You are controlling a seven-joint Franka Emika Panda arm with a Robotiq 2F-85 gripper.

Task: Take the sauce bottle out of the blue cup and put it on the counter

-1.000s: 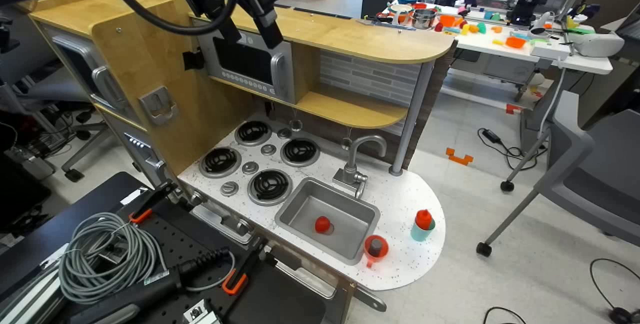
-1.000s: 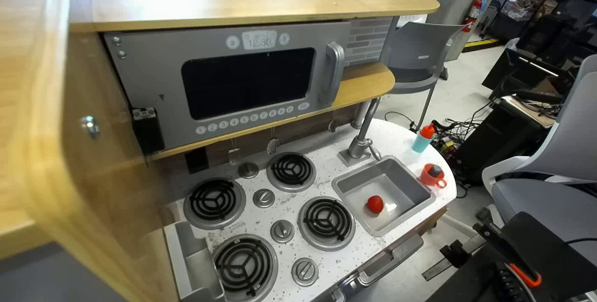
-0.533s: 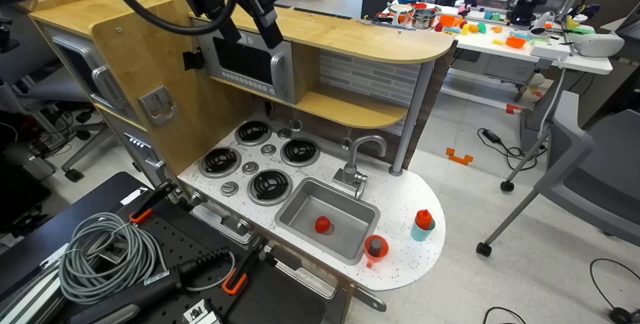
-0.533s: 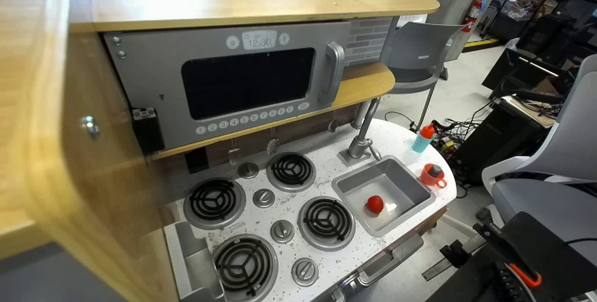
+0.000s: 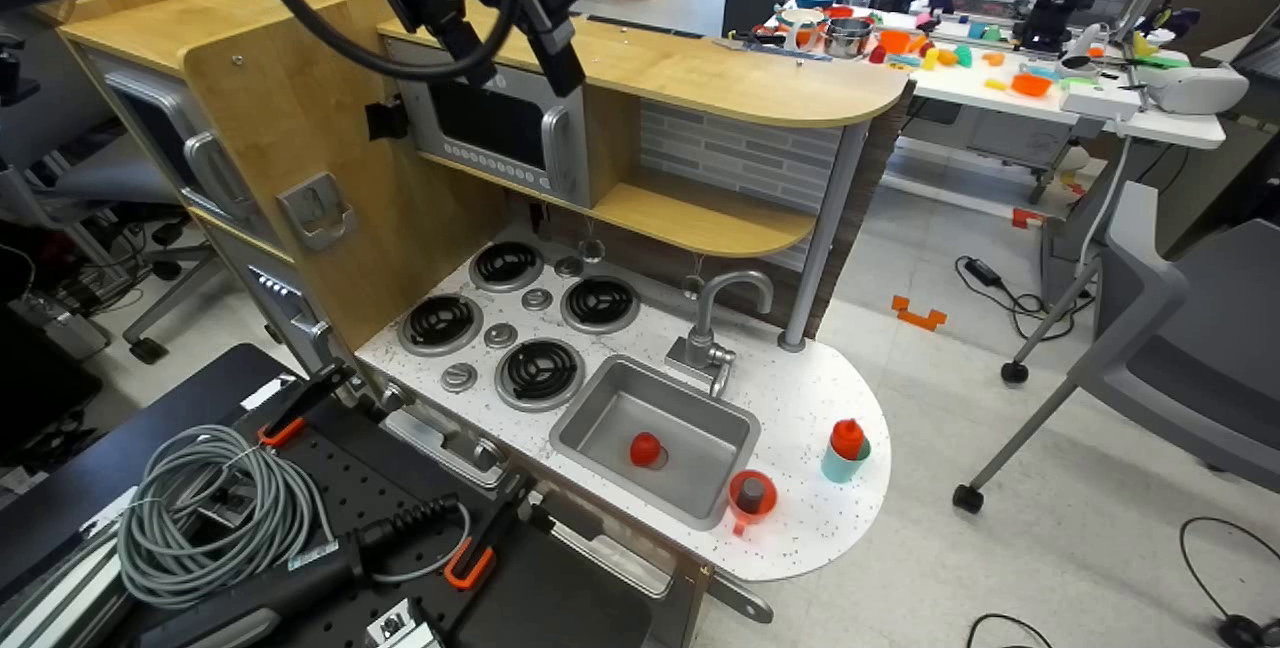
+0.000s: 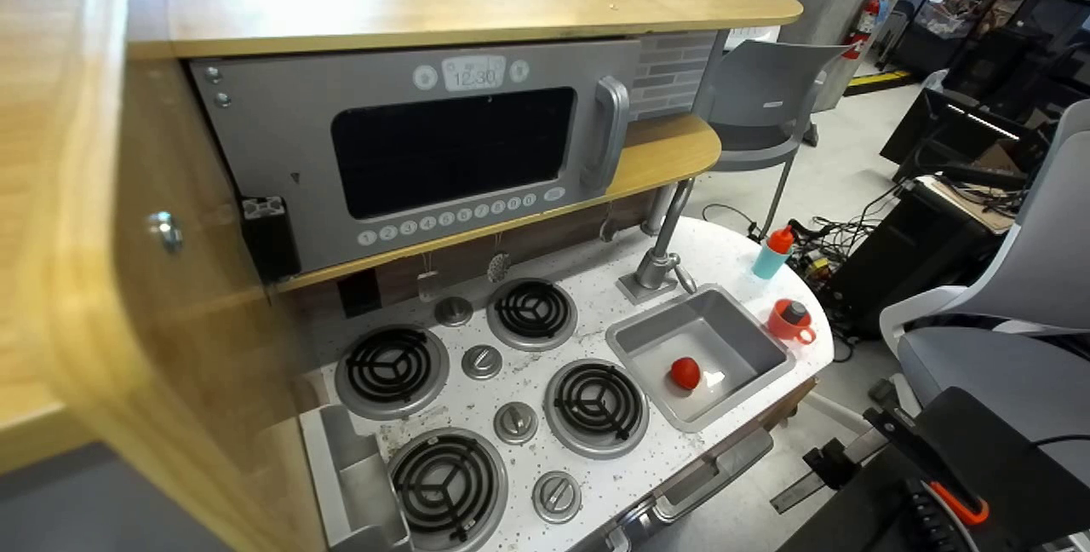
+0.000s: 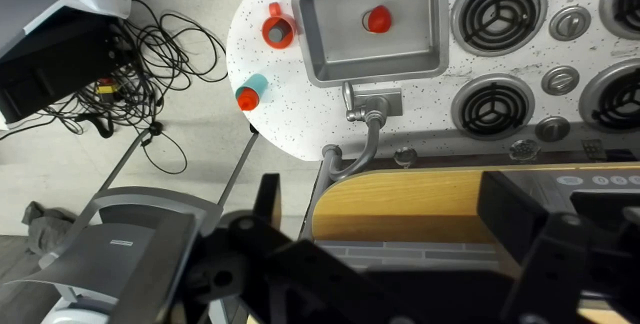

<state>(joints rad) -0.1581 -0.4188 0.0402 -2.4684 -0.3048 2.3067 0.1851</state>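
Hand (image 7: 382, 189) spread, bottle (image 5: 848, 439) in blue cup (image 5: 841, 469)

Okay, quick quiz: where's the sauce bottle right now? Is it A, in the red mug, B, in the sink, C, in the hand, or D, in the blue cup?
D: in both exterior views the bottle pokes up out of the blue cup, and the wrist view shows the hand open and holding nothing.
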